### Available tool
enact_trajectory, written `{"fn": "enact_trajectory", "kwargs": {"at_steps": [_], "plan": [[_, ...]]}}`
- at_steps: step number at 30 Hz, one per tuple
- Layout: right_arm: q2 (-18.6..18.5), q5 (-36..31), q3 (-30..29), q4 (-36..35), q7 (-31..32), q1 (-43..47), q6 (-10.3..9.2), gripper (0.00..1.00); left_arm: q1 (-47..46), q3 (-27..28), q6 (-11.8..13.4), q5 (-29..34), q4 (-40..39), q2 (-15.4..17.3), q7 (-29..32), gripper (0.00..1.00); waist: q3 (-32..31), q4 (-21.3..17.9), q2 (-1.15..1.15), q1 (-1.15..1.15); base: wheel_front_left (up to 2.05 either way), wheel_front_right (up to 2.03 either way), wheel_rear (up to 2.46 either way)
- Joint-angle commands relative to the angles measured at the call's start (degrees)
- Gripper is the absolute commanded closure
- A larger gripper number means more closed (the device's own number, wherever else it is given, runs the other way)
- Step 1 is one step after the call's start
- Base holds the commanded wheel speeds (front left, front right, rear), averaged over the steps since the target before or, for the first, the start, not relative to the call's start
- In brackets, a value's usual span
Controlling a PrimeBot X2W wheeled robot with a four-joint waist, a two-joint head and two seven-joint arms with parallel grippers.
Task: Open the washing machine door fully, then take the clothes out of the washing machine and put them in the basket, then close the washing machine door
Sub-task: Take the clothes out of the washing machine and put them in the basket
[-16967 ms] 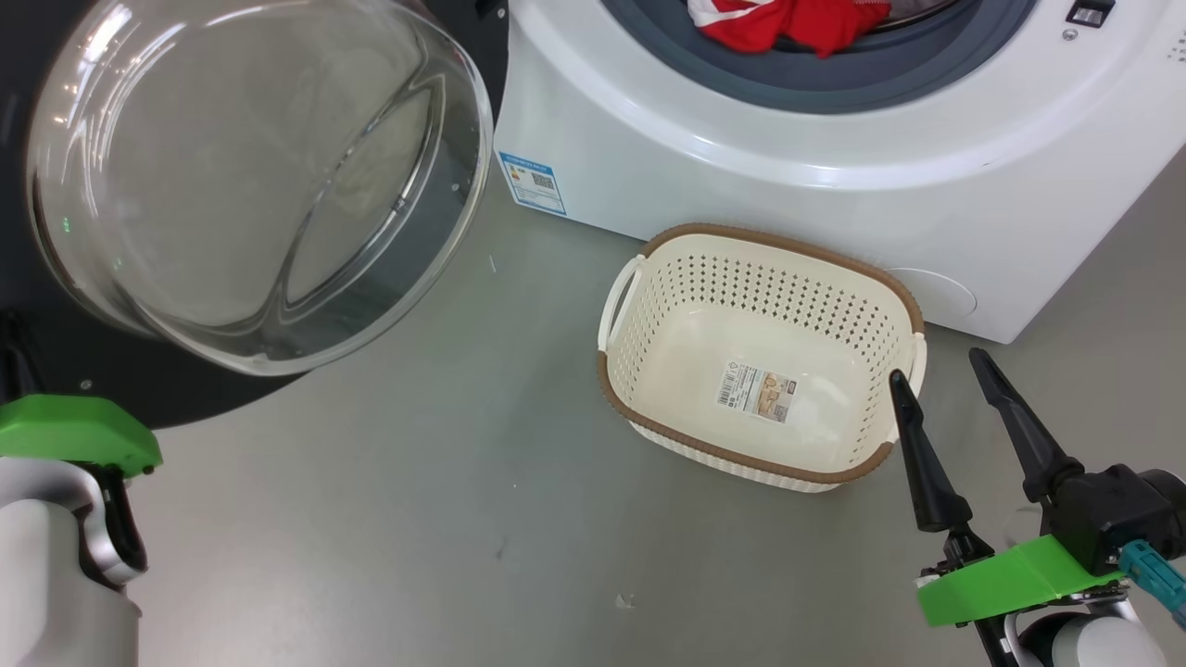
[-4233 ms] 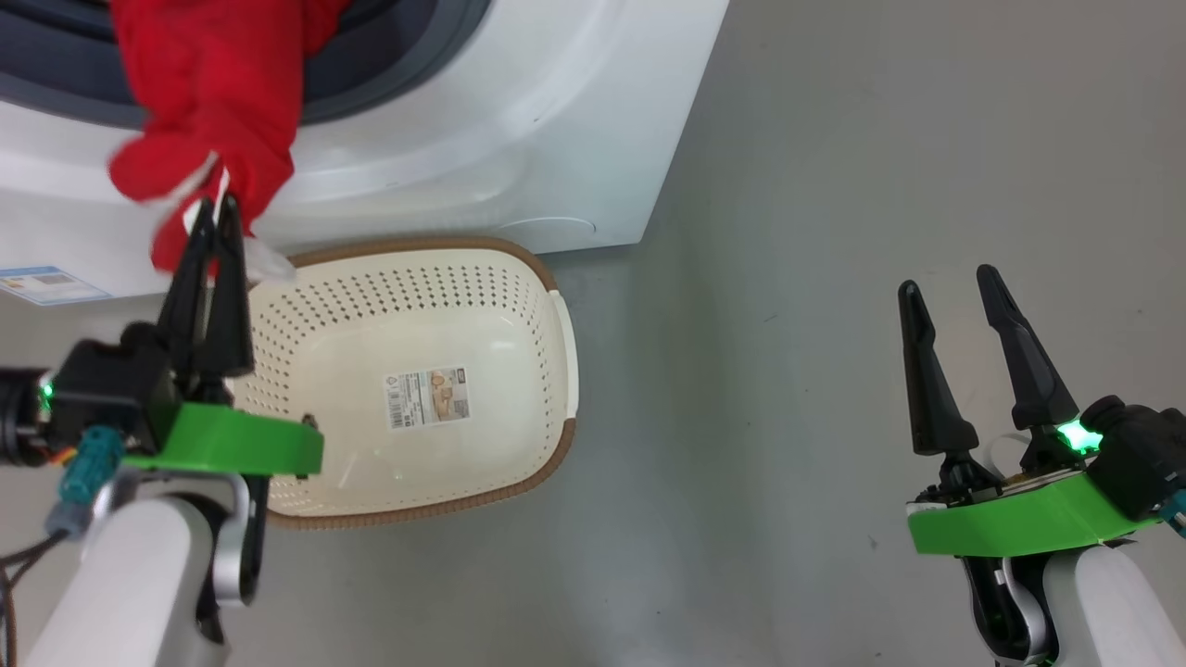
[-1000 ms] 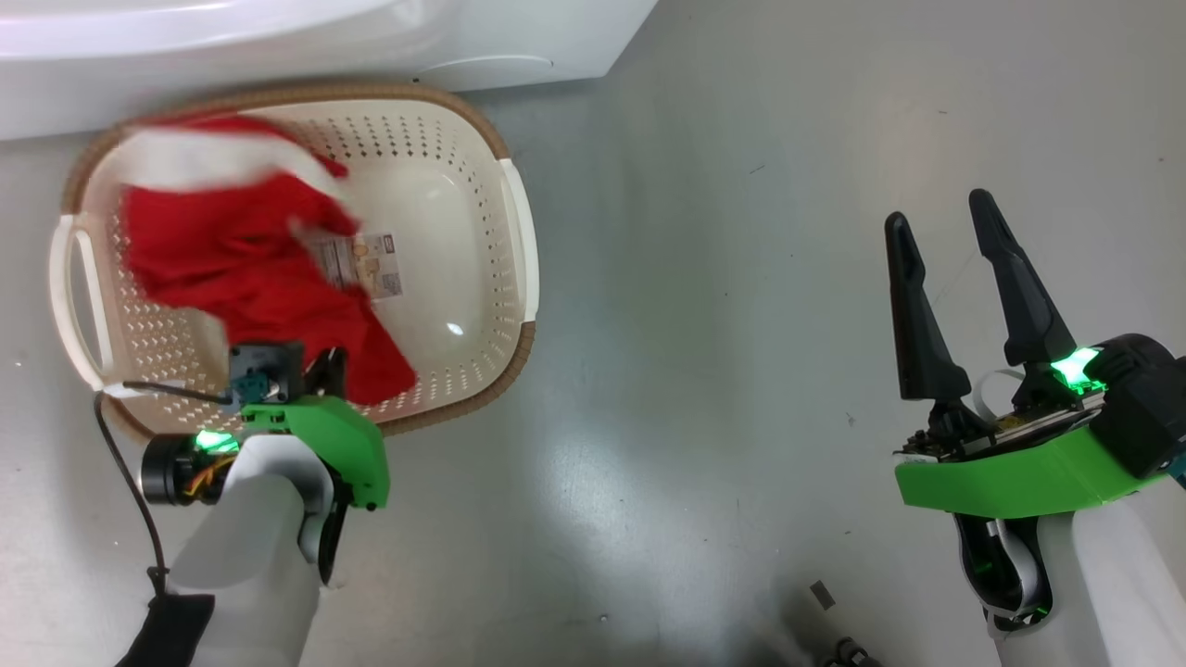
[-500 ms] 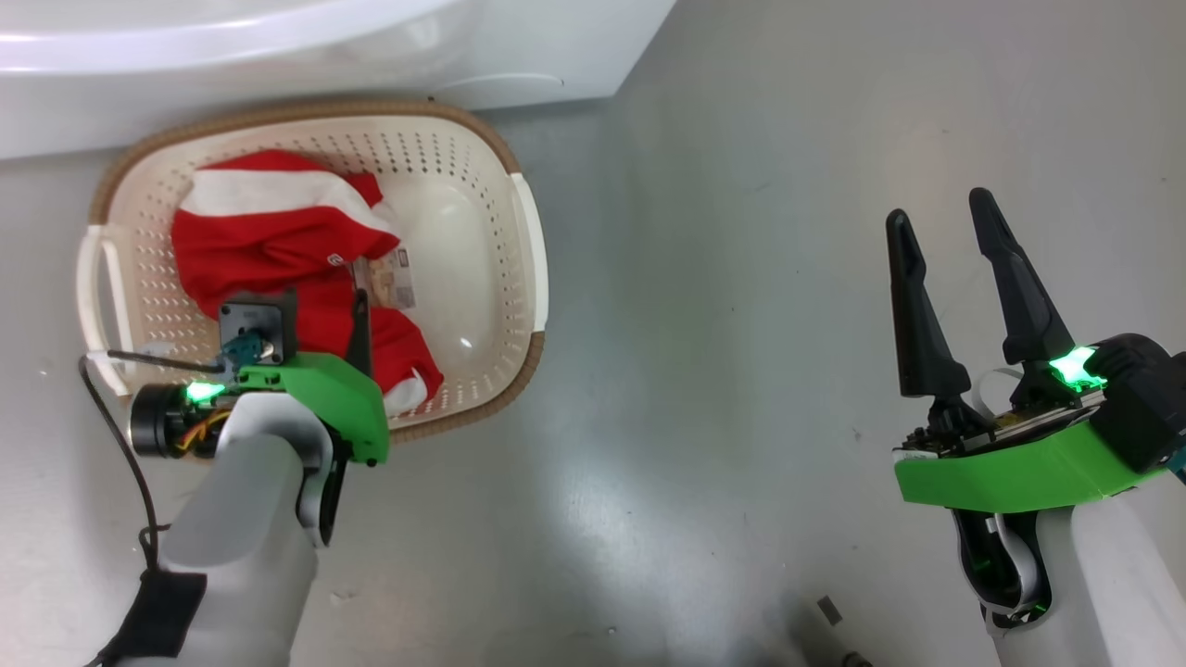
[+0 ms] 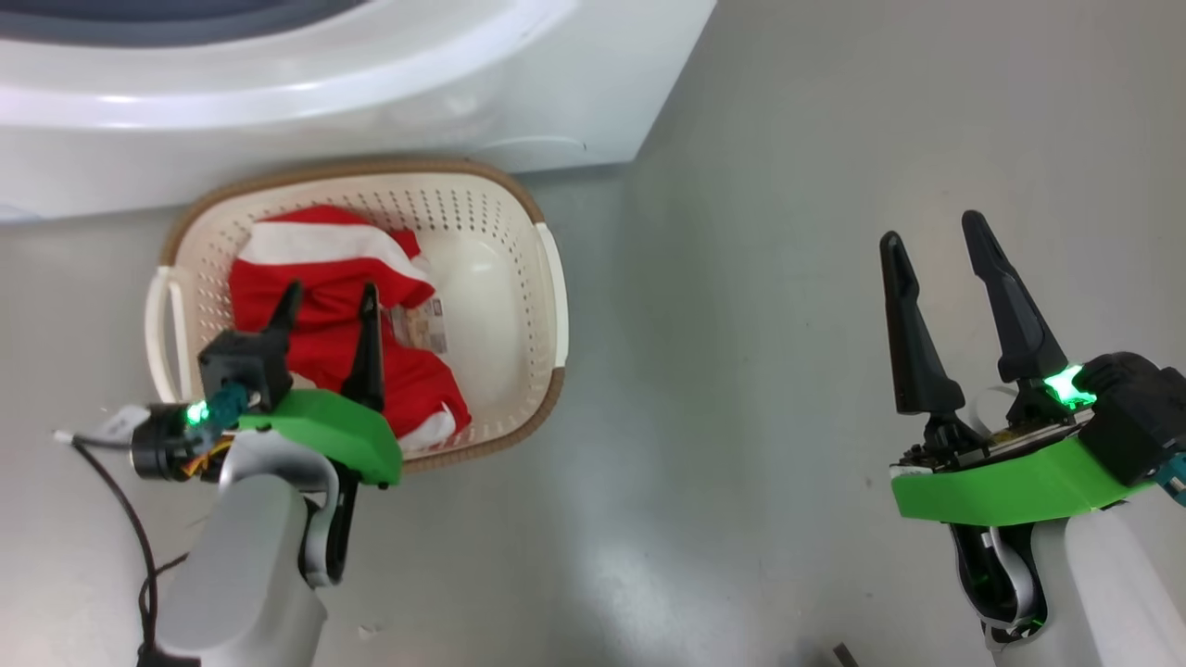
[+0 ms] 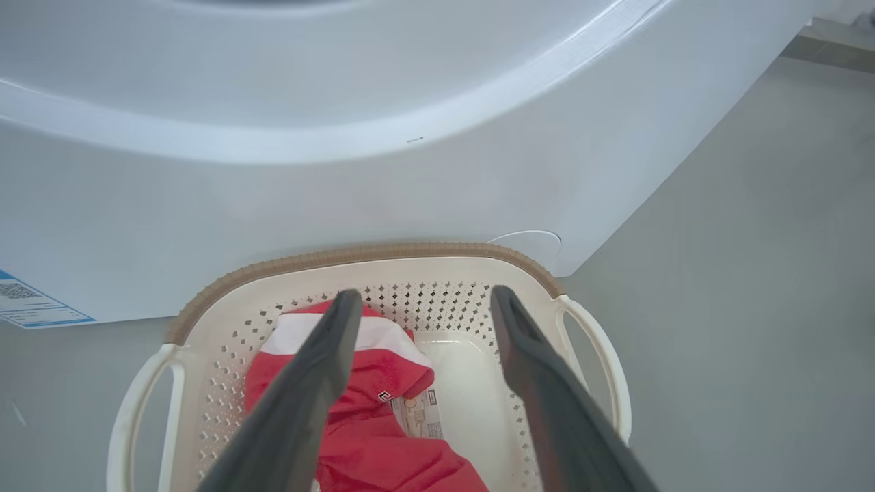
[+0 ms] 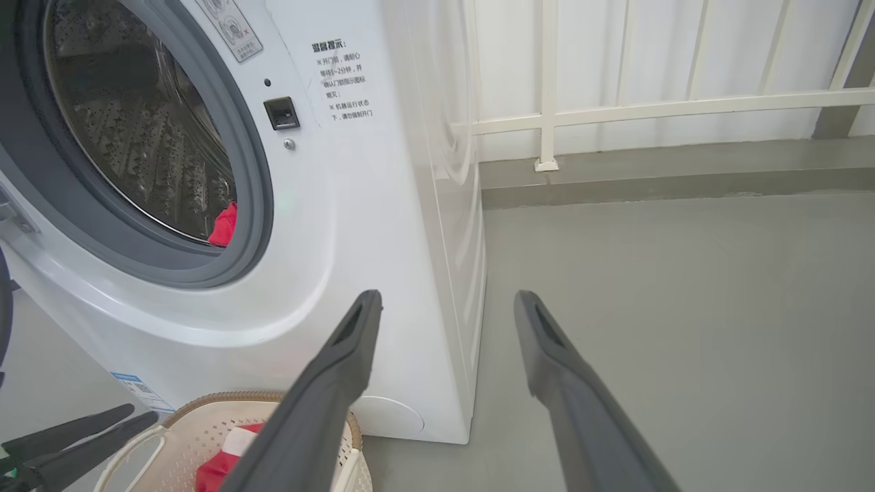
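Red clothes with white panels (image 5: 315, 278) lie loose in the cream basket (image 5: 547, 278), which stands on the floor against the white washing machine (image 5: 278, 111). My left gripper (image 5: 332, 292) hovers open just above the garment, holding nothing. In the left wrist view its fingers (image 6: 424, 294) spread over the clothes (image 6: 383, 437) and the basket rim (image 6: 355, 254). My right gripper (image 5: 929, 232) is open and empty over bare floor to the right. The right wrist view shows the open drum with one more red piece of clothes (image 7: 224, 225) inside. A dark sliver (image 7: 3, 307) at that view's left edge may be the washing machine door.
Grey floor (image 5: 741, 371) stretches to the right of the basket and machine. A white railing and wall (image 7: 649, 109) stand behind the machine. A blue label (image 6: 27, 307) sits low on the machine's front. A black cable (image 5: 130, 519) trails from my left wrist.
My left gripper has opened and let the red garment drop into the basket, then drawn back a little above it. The head camera has tilted down, then partly back up. The right arm has moved to the right.
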Motion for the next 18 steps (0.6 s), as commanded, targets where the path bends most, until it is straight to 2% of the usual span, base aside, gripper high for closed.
{"fn": "enact_trajectory", "kwargs": {"at_steps": [1, 7, 13, 18], "plan": [[-0.4, -1.2, 1.2, -1.2, -0.4, 1.4, 0.35, 0.00, 2.2, 2.3, 0.3, 1.1, -3.4, 1.0, -0.7, 0.00, -1.8, 0.7, 0.00, 0.00, 0.00, 0.00, 0.00], [-0.4, -3.0, 1.1, -1.3, -0.4, 2.3, 0.35, 0.00, 7.5, 6.8, 1.7, 4.6, -15.4, -0.6, -0.7, 0.00, -4.6, 1.5, 0.00, 0.00, 0.00, 0.00, 0.00], [-0.4, -4.1, 0.5, -1.3, -0.4, 3.2, 0.35, 0.00, 11.9, 9.1, 1.1, 7.5, -24.4, -2.1, -0.7, 0.00, -7.2, 2.4, 0.00, 0.00, 0.00, 0.00, 0.00], [-0.4, -5.4, -0.2, -1.2, -0.4, 4.0, 0.35, 0.00, 14.7, 8.8, -0.1, 9.6, -27.9, -2.6, -0.7, 0.00, -9.6, 3.2, 0.00, 0.00, 0.00, 0.00, 0.00]]}}
